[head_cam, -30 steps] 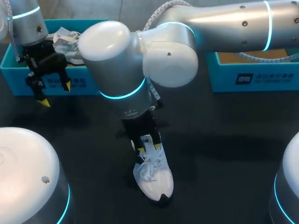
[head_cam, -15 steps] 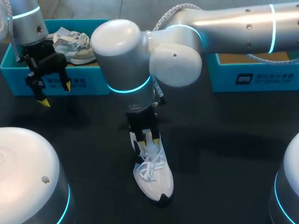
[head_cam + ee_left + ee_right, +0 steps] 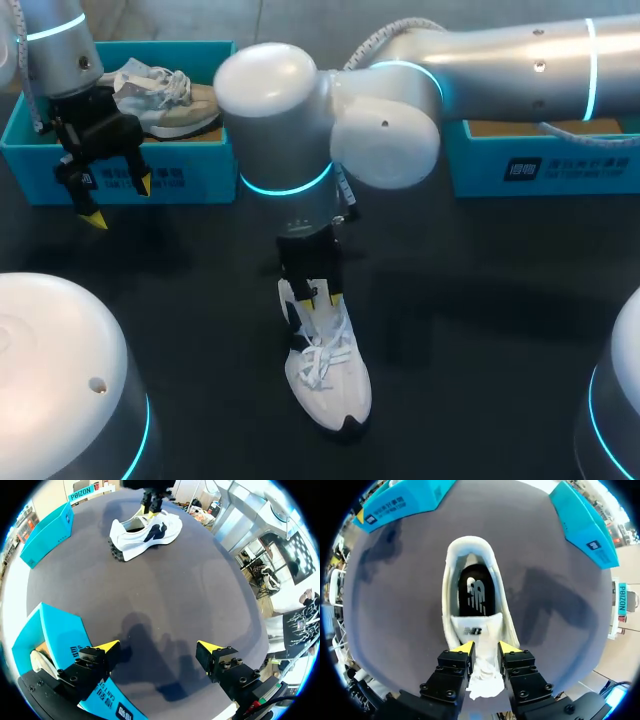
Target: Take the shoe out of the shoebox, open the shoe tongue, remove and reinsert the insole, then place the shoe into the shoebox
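Head view has the white shoe [image 3: 330,385] standing on the desk [image 3: 480,330], out of the shoebox [image 3: 540,165] and well apart from it. Our right end effector [image 3: 320,295] sits at the shoe's throat, closed on the tongue [image 3: 479,629], which stands lifted so the dark insole [image 3: 476,597] shows. Our left end effector [image 3: 118,200] hangs open and holds nothing, just beside the other box [image 3: 30,160]. We judge that opening the tongue is the step in hand. The next move calls for letting go of the tongue and pinching the insole's heel edge.
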`<state>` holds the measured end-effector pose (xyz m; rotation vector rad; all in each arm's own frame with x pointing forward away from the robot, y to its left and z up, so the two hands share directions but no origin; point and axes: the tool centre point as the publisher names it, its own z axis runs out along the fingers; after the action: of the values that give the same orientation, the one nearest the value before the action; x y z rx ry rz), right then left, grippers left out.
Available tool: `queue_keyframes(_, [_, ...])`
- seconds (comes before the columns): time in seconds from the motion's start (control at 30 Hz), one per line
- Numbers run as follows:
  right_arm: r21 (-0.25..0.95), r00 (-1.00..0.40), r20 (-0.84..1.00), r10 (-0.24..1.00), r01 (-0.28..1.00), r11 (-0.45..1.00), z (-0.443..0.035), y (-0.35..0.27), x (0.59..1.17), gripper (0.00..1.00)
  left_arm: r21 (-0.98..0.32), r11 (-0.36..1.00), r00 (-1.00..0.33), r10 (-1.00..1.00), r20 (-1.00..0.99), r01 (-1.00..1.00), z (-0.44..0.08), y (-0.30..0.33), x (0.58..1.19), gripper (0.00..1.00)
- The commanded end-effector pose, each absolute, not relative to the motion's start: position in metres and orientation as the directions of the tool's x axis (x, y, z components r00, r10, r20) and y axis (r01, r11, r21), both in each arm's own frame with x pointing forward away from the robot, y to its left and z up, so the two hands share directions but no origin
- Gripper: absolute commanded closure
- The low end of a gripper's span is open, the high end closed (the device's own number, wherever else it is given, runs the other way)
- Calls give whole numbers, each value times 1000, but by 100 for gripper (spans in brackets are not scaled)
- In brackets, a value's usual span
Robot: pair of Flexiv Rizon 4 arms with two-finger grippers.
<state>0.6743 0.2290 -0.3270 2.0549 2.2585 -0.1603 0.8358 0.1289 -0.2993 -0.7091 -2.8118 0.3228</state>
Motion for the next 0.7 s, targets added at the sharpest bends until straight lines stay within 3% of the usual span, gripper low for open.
queue_keyframes(0.03, [23,-105,-167,980,994,110,-305,236,664,67,-262,860,-858,487,161,438,-299,129,835,0])
queue_keyframes(0.4, [7,-196,-121,973,980,198,-329,237,681,67,-262,860,-858,487,161,438,-299,129,835,0])
queue_keyframes(0.7, [44,-250,-115,961,966,256,-310,231,678,65,-262,860,-858,487,161,438,-299,129,835,0])
